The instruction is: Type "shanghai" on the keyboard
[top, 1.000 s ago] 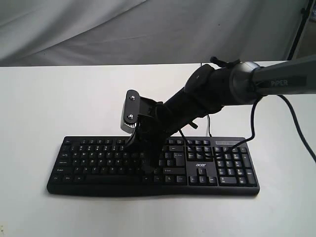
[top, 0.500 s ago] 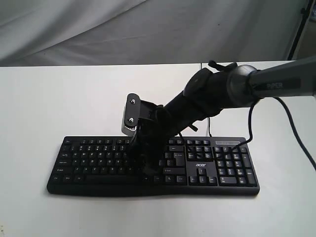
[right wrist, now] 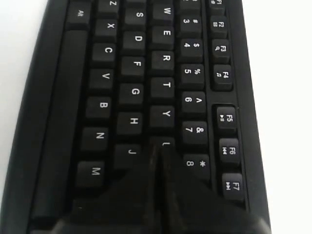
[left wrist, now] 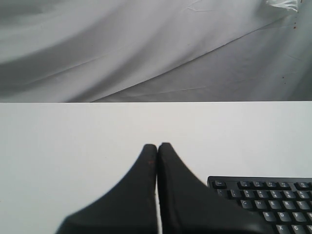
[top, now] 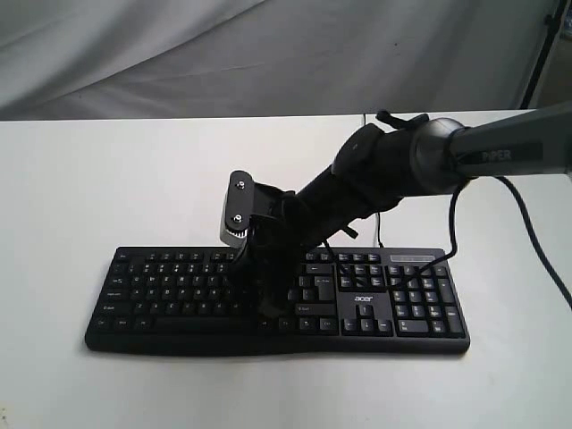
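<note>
The black keyboard [top: 179,286] with white legends and an acer logo lies on the white table near its front edge. My right gripper [top: 268,309] reaches across from the right and points down at the middle keys. In the right wrist view the keyboard [right wrist: 136,63] fills the frame, and the right gripper [right wrist: 158,146] is shut, its tips over the U key beside J and 8. In the left wrist view my left gripper [left wrist: 157,145] is shut and holds nothing, over bare table, with the keyboard [left wrist: 263,195] corner beside it. The left arm is out of the exterior view.
The white table [top: 89,179] runs back to a grey cloth backdrop [top: 179,54]. The right arm's cable [top: 458,219] hangs over the number pad side. A dark stand leg [top: 536,63] is at the far right.
The right arm's forearm has settled slightly lower and leftward; its shut gripper stays over the same middle keys. The keyboard has not moved.
</note>
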